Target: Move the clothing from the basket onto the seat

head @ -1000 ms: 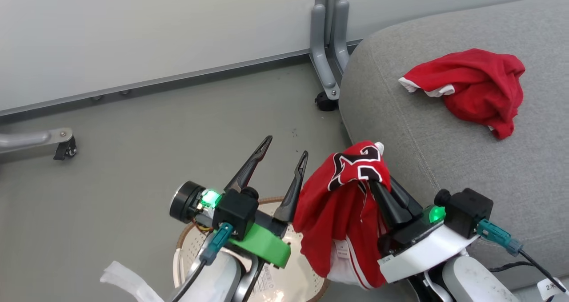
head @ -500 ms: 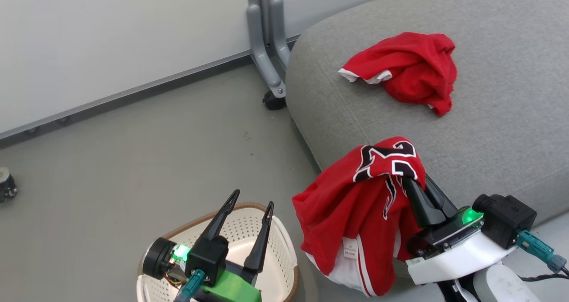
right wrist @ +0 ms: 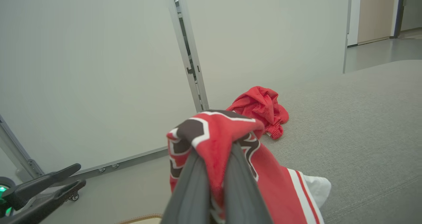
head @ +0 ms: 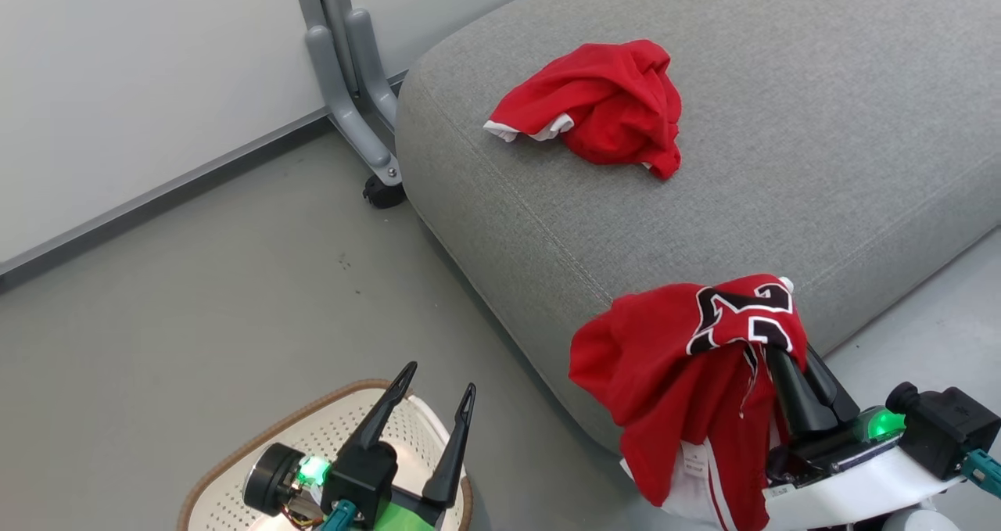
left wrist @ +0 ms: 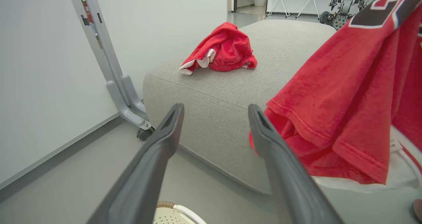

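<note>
One crumpled red garment [head: 602,101] is lying on top of the seat [head: 782,187], toward its far left corner and well back from its near edge, a strip of white trim showing at one end. The jersey [head: 688,359] with black-and-white lettering is hanging just off the seat's near edge, its folds and white-striped hem drooping down in front of the seat's side. The right gripper [head: 790,363] is holding it there; its two dark fingers are pressing tightly together on a fold of the red cloth, which is draping over their tips. The left gripper [head: 439,378] is hovering to the left of the seat's near edge, its fingers standing wide apart with nothing between them, directly over the basket [head: 305,437]. The basket is sitting on the grey floor [head: 195,296] near the seat's left side. A grey metal stand [head: 352,101] on a dark caster is standing close against the seat's far left corner.
</note>
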Robot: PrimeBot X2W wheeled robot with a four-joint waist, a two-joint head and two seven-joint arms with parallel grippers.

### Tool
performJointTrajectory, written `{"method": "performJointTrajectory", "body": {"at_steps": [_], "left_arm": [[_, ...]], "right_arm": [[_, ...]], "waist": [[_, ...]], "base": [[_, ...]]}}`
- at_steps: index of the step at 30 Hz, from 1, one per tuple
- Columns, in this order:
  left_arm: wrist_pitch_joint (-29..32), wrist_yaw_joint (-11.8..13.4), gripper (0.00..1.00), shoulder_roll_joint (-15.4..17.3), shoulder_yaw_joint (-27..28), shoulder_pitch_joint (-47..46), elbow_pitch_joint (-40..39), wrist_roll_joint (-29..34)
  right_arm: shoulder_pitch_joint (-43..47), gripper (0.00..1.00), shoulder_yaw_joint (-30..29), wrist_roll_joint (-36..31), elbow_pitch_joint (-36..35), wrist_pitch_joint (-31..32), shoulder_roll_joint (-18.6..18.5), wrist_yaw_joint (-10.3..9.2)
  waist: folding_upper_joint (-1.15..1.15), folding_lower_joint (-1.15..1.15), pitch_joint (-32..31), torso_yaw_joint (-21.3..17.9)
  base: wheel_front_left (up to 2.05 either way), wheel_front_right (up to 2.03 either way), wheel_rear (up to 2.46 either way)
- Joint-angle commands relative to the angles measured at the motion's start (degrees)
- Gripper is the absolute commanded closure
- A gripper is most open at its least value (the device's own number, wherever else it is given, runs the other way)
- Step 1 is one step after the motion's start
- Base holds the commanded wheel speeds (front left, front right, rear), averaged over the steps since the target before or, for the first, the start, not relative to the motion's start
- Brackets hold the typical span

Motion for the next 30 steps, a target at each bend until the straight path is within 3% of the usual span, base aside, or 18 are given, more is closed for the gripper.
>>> {"method": "performJointTrajectory", "body": {"at_steps": [1, 6, 12, 20, 30], "left_arm": [[0.0, -0.4, 0.0, -0.1, 0.1, -1.3, 0.3, 0.6], [0.1, -1.1, 0.0, -0.4, -0.3, -2.1, 0.4, 1.4], [0.0, -0.8, 0.0, -0.3, -0.8, -2.2, -0.1, 3.1], [0.1, -2.0, 0.0, 0.3, -2.9, -7.3, -2.3, 5.1], [0.1, -3.6, 0.0, 5.2, -7.6, -16.5, -8.0, 6.1]], "right_arm": [[0.8, 1.0, -0.5, -0.5, -0.5, -0.2, 0.2, 0.0], [1.2, 1.0, -1.3, -0.9, -0.7, -0.2, 0.8, 0.0], [-1.8, 1.0, -0.2, -1.8, 1.6, -0.2, -1.2, 0.0], [-12.0, 1.0, -6.1, 1.6, 3.7, -0.2, -2.9, -0.01], [-38.5, 1.0, -11.2, 12.0, 14.5, -0.2, -13.4, -0.01]], "waist": [[0.0, 0.0, 0.7, -0.7], [0.0, 0.0, 1.2, -0.8], [0.0, 0.0, 2.3, -0.5], [0.0, 0.0, 12.3, 5.5], [0.0, 0.0, 27.3, 10.8]], "base": [[0.0, 0.0, 0.0], [0.0, 0.0, 0.0], [0.0, 0.0, 0.0], [0.0, 0.0, 0.0], [0.0, 0.0, 0.0]]}}
